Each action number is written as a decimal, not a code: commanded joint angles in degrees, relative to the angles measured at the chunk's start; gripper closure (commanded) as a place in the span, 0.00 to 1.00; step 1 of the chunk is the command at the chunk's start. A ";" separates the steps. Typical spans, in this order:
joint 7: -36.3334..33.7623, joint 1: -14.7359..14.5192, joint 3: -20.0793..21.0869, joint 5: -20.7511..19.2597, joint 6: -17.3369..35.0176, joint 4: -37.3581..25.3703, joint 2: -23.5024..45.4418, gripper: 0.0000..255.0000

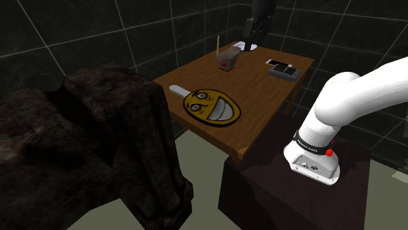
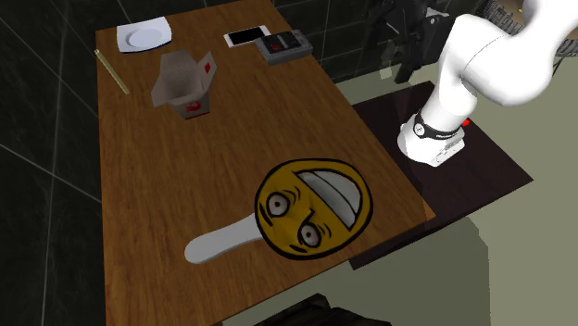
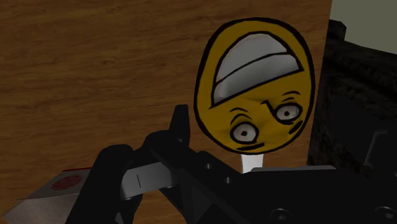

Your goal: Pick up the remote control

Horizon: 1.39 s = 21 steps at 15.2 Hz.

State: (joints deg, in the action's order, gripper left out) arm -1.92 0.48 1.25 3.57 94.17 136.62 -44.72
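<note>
The remote control (image 1: pixel 283 72) is a dark grey slab with a pale panel, lying at the far end of the wooden table (image 1: pixel 261 98), on the shoulder view's right. In the second exterior view the remote control (image 2: pixel 283 45) sits near the table's top edge beside a white phone (image 2: pixel 248 36). My black gripper (image 3: pixel 210 184) hangs high over the table's near end, above a yellow face-shaped paddle (image 3: pixel 254 83) and far from the remote. The white arm (image 1: pixel 353 98) rises from the stand.
The yellow paddle (image 1: pixel 212 106) with a white handle lies on the table's near half. An open white takeout box (image 1: pixel 227 60) with red marks, a thin yellow stick (image 2: pixel 111 71) and a white plate (image 2: pixel 144 36) stand further back. A dark lumpy shape (image 1: pixel 98 144) stands at the shoulder view's left.
</note>
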 commanded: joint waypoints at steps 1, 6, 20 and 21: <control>0.00 0.00 0.00 0.00 0.00 0.00 0.00 0.00; -1.06 -0.27 1.70 0.29 8.58 -0.36 9.31 0.00; -5.44 -0.46 5.57 -2.35 26.20 -11.81 39.59 0.00; -5.85 -0.53 5.73 -2.77 26.97 -13.19 41.85 0.00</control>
State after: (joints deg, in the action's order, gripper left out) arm -7.14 0.06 6.68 1.27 119.94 125.01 -5.72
